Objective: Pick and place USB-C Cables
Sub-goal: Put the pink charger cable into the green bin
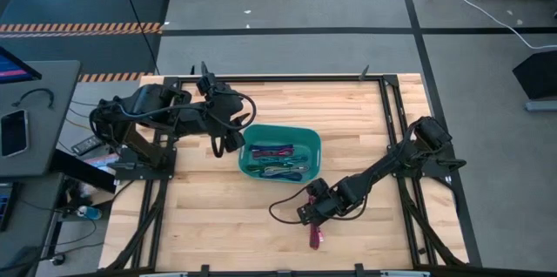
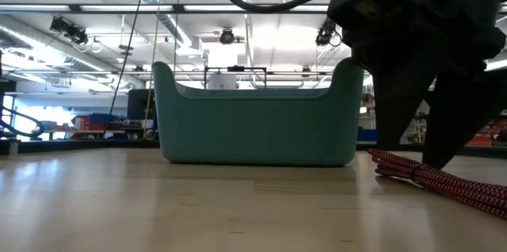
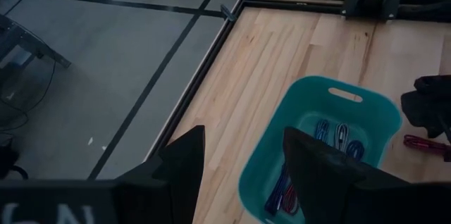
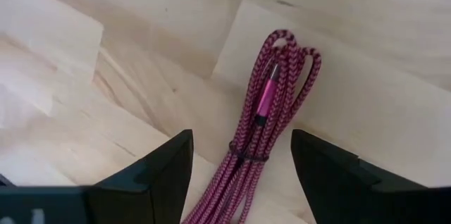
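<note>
High view: teal plastic bin (image 1: 280,152) at mid-surface holds coiled USB-C cables (image 1: 274,162). Right tool (image 1: 313,218) is low over a magenta braided cable bundle (image 1: 314,235) near the front edge. Left tool (image 1: 228,145) hovers beside the bin's left rim.

Low view: bundle (image 2: 440,178) lies flat.

Left wrist: fingers wide, empty.

Right wrist: fingers wide, straddling the bundle (image 4: 262,139), not gripping.

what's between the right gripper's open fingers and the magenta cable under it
Nothing: the right gripper straddles the magenta cable, right wrist view.
</note>
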`<state>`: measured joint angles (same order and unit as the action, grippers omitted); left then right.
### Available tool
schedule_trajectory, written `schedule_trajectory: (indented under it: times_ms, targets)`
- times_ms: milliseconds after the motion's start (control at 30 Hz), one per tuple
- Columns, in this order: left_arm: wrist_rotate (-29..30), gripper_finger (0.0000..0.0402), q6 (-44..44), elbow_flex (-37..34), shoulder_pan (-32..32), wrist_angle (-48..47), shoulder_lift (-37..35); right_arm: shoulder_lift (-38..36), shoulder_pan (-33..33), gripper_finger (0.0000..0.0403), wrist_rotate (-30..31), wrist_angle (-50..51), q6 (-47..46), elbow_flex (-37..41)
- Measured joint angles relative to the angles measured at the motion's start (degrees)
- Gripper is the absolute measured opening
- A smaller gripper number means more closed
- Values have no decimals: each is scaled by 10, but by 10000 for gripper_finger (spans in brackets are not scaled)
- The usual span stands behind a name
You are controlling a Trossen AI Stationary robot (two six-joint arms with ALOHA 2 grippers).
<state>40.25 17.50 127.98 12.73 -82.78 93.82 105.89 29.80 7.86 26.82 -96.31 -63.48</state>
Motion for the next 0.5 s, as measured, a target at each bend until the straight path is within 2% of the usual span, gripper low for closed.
schedule_trajectory:
  times_ms: [500]
  targets:
    - [0,199,-8,0,0,0,0,0,0,244,11,35,-31,0]
